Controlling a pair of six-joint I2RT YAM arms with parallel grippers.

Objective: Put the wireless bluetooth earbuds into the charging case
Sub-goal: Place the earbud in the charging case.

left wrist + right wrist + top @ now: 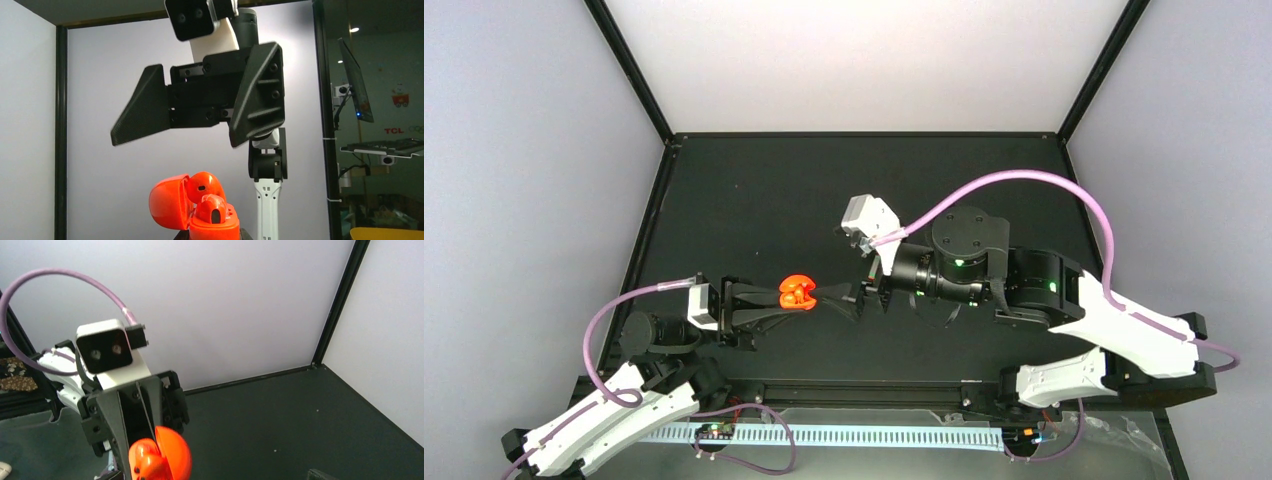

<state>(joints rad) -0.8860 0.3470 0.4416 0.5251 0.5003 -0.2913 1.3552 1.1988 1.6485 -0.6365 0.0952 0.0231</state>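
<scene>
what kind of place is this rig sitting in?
Probably a lab robot cell: black frame posts around pale walls, a black tabletop, and outside the enclosure a monitor on an arm.

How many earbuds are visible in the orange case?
2. One earbud sits next to the open lid, the other just in front of it, both in the case. More may be hidden elsewhere.

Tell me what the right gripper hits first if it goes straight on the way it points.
Most likely the red-orange charging case, lid open, held by the left gripper just ahead of the open right gripper. Their heights are hard to compare.
</scene>
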